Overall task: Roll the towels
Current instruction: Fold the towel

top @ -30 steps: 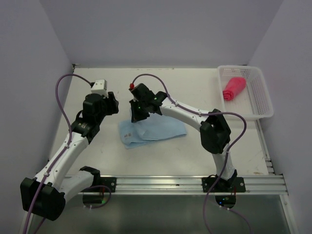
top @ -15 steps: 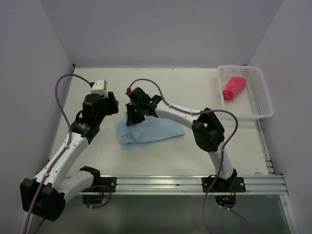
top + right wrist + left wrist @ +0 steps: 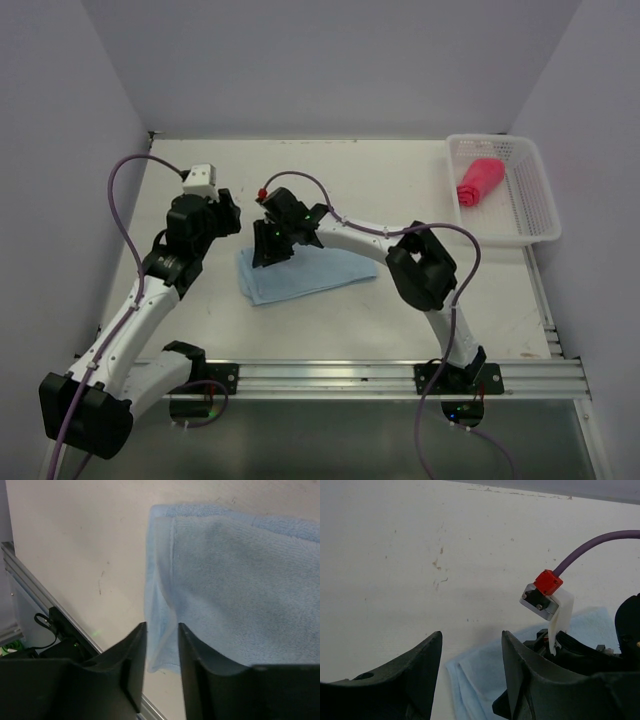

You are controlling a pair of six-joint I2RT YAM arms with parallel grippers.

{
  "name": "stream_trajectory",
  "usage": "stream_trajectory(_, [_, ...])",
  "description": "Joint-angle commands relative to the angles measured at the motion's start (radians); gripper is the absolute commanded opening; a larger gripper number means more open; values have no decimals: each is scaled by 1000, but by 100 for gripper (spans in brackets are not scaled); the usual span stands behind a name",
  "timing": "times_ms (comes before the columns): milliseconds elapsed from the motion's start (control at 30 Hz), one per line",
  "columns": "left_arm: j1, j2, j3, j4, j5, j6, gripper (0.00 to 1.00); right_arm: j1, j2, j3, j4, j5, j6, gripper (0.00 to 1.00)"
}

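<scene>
The light blue towel is lying folded flat on the table, and its long axis is running side to side, from beneath your right gripper away toward that arm's own base side. The end that matters is the short one directly under the right fingertips. In the right wrist view a raised ridge of terry is leading into the narrow gap between the jaws, so I am judging that they are partly open above that short edge, with the corner of the cloth sitting just beyond the tips. The cloth is looking soft and doubled, with one layer peeking out past the other along the edge, so it may be slipping unevenly once you start turning it.

Your left gripper is hovering just beside the same end, with its jaws standing apart and nothing between them. The towel's corner is lying just ahead of and below its fingers, close to the right wrist. Both hands are near, but the right one is nearer.

The red-pink towel is resting rolled up inside the white basket, well apart from both grippers, out past the right arm's elbow.
</scene>
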Motion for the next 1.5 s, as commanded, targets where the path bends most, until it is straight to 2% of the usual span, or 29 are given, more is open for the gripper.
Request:
stream_trajectory(0, [5,-13,-8,28,-15,14,55,-11,-128,-40,12,-13,-15,29])
stream_trajectory(167, [6,12,-17,51,64,11,48,-86,-265,-205,1,23,-60,14])
stream_trajectory(233, [6,42,-19,71,114,0,42,-132,-347,-262,-3,47,-79,11])
stream_trajectory(333, [6,99,-17,104,296,-30,34,-206,-444,-365,-32,76,-125,11])
stream_trajectory(400, [5,128,-5,120,366,-61,29,-240,-489,-440,-44,115,-143,11])
stream_trajectory(500, [-1,167,-3,135,427,-130,8,-287,-556,-520,-57,205,-186,12])
stream_trajectory(567, [-9,179,-50,157,435,-188,0,-327,-587,-575,-48,216,-197,13])
stream_trajectory(733, [-72,207,-202,258,426,-257,0,-408,-585,-631,12,158,-203,14])
stream_trajectory(967, [-96,185,-365,255,357,-297,0,-436,-527,-634,41,130,-216,15])
stream_trajectory(1333, [-96,129,-430,128,188,-286,0,-444,-478,-649,72,116,-219,18])
stream_trajectory(1467, [-96,89,-440,99,134,-297,0,-445,-469,-668,86,112,-216,26])
